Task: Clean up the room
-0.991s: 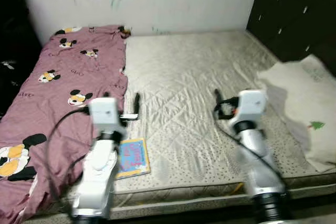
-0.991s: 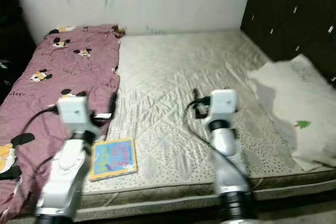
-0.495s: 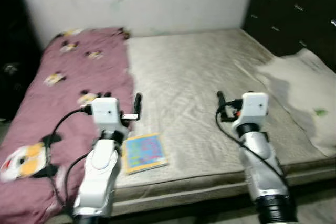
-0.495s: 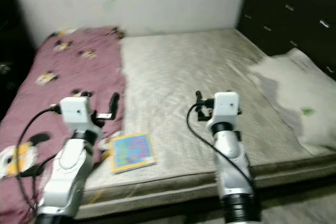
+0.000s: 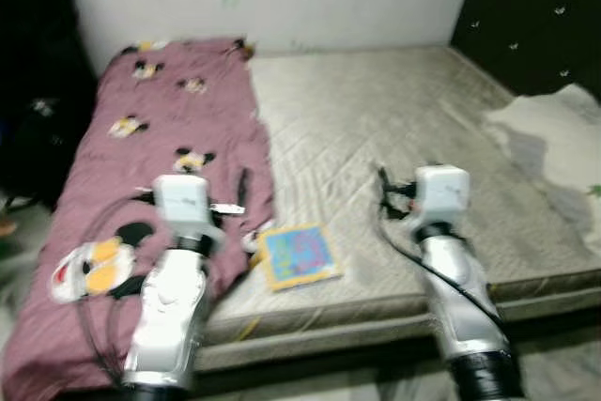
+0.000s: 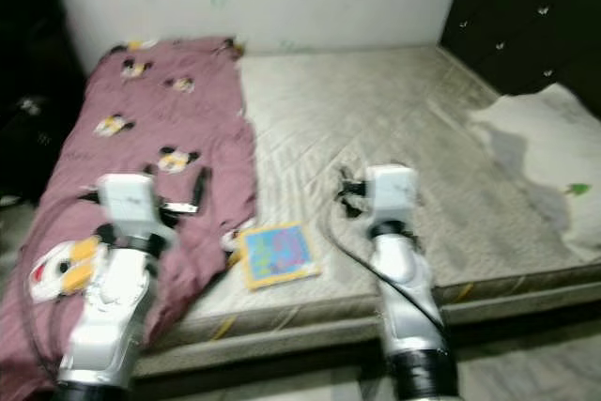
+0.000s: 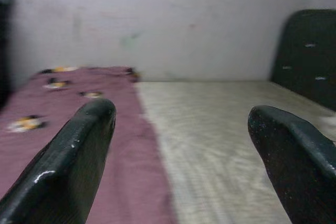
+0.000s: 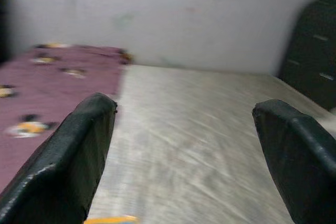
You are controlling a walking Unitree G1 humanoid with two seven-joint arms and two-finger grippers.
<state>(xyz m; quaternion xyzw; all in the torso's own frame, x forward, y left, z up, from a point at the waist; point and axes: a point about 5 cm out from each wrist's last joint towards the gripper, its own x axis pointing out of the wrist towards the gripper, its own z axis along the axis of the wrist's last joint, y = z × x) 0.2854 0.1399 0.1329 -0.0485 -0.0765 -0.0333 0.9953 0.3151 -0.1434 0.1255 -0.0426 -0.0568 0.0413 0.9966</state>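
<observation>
Jaws apart on both the left gripper [image 7: 181, 145] and right gripper [image 8: 184, 150], empty, above mattress [image 5: 394, 129]; book [image 5: 299, 254] near front edge, beside maroon blanket [image 5: 150, 147].

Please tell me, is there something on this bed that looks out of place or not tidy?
Yes. A colourful book lies askew near the front edge of the bare mattress. The maroon cartoon-print blanket covers just the left side and hangs off it, and a white cloth lies crumpled on the right.

Pretty dim on my end, light's flat and soft with no glare. Both eye views are smeared with motion blur. Left of the maroon blanket [image 5: 141, 166] everything drops to black. Wrist views look hazy too.
</observation>
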